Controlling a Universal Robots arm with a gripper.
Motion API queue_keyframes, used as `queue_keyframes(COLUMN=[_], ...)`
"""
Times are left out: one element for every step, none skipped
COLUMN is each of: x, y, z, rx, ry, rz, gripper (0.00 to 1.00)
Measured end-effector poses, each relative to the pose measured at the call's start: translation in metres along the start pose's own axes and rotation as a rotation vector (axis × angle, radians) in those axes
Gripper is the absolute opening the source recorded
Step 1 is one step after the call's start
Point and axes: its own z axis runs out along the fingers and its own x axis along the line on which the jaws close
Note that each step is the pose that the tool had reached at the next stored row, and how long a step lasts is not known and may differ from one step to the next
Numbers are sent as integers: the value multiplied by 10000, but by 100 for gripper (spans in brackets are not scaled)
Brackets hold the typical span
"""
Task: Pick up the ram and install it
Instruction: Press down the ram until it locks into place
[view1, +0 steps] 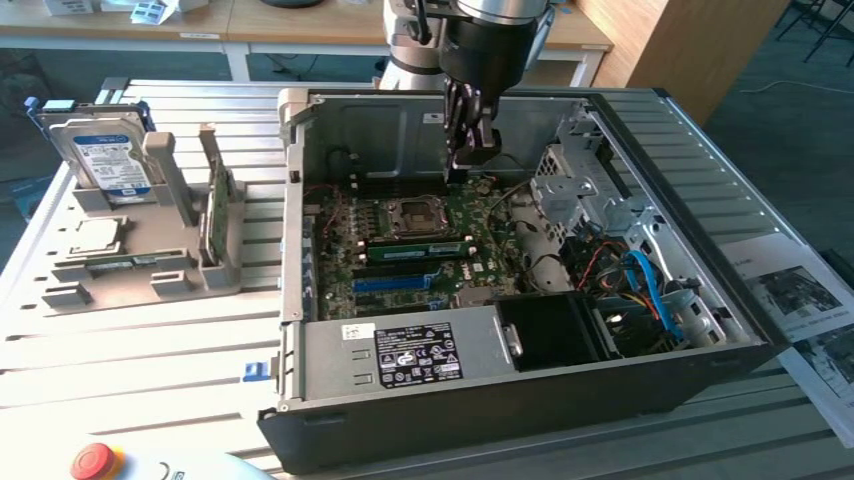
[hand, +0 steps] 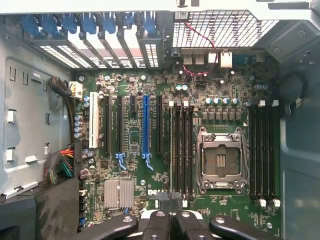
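Showing the ram (view1: 420, 247), a narrow green stick, on the motherboard (view1: 447, 203) inside the open computer case (view1: 534, 410); tool (view1: 471, 160) above, fully closed, holding nothing.

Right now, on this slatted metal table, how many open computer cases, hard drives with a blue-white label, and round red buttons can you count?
Open black computer case: 1
Silver hard drive with a blue-white label: 1
Round red button: 1
Total: 3
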Motion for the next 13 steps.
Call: queue_keyframes(x=[0, 0, 0, 0, 0, 0, 1, 1, 1, 2, 2, 2, 3], y=[0, 0, 0, 0, -1, -7, -18, -33, -48, -67, -88, -107, -127], z=[0, 0, 0, 0, 0, 0, -1, -1, -1, -2, -2, -3, -4], rx=[0, 0, 0, 0, 0, 0, 0, 0, 0, 0, 0, 0, 0], ry=[0, 1, 1, 0, 0, 1, 1, 1, 1, 1, 0, 1, 1], rz=[0, 0, 0, 0, 0, 0, 0, 0, 0, 0, -1, -1, 0], gripper=[10, 10, 10, 10, 10, 10, 10, 10, 10, 10, 10, 10, 10])
